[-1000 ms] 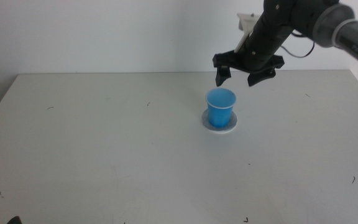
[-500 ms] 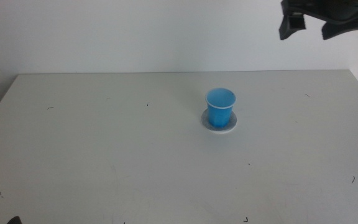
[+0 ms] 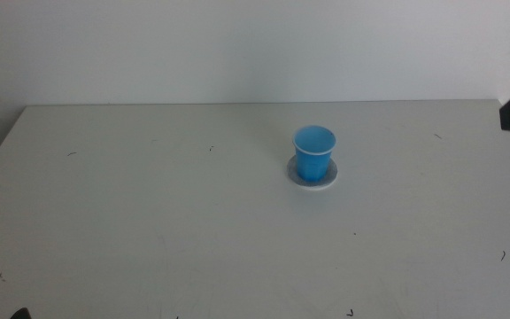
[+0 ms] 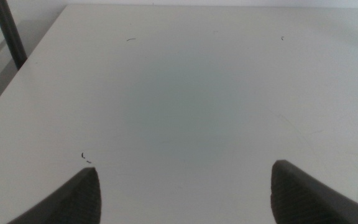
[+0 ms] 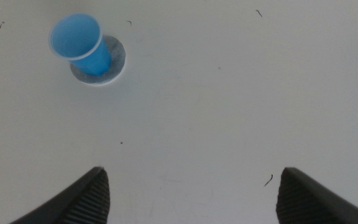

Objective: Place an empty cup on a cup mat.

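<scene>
Small bright blue tapered plastic cup sat upright on the flat round grey stone-look mat, mid-table. Probably light, thin-walled, easy to crush; best pinched gently across the rim. Right gripper high above, jaws spread wide, holding nothing. Left gripper parked elsewhere, likewise wide open and empty-handed.

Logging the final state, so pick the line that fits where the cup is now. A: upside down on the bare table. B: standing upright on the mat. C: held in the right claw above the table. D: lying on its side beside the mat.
B: the cup stands upright, mouth up, on the mat, and the open right claw is well away from it, holding nothing.
</scene>
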